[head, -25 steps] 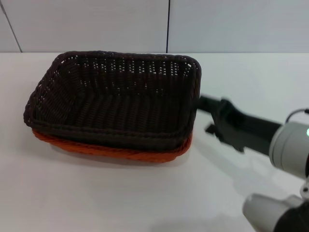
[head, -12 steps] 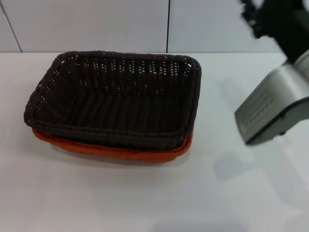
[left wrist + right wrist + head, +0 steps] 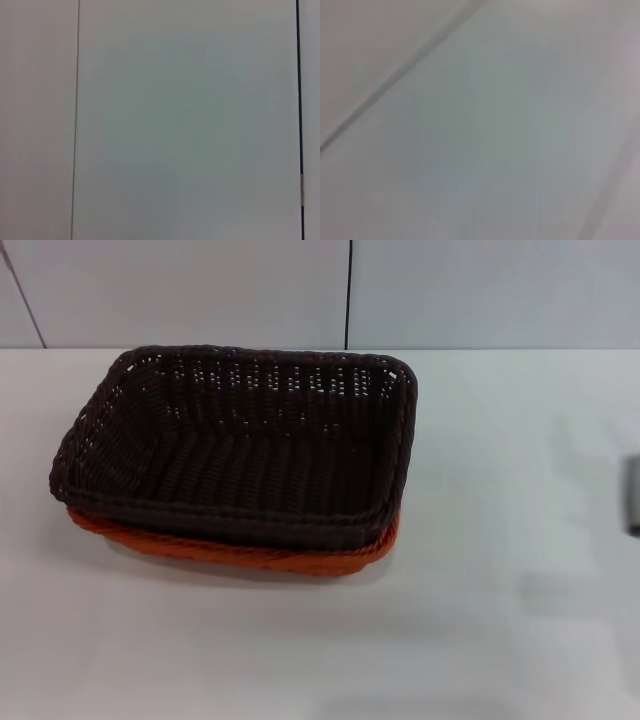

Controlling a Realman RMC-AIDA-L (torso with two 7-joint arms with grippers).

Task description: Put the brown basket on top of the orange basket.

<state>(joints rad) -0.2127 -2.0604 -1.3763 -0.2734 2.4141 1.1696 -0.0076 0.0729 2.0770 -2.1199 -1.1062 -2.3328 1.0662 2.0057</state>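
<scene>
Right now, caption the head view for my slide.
Dark brown woven wicker basket nested on the bright orange woven basket on a white table, no grippers visible.

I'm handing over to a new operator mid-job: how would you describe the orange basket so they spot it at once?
On the white table, left of centre, two rectangular woven wicker-style baskets are stacked. The bright orange basket is the lower one, showing only as a strip of braided rim along the near edge and right corner. The dark brown, nearly black basket sits nested in it.

white table (image 3: 480, 640) | pale panelled wall (image 3: 200, 290) behind it
</scene>
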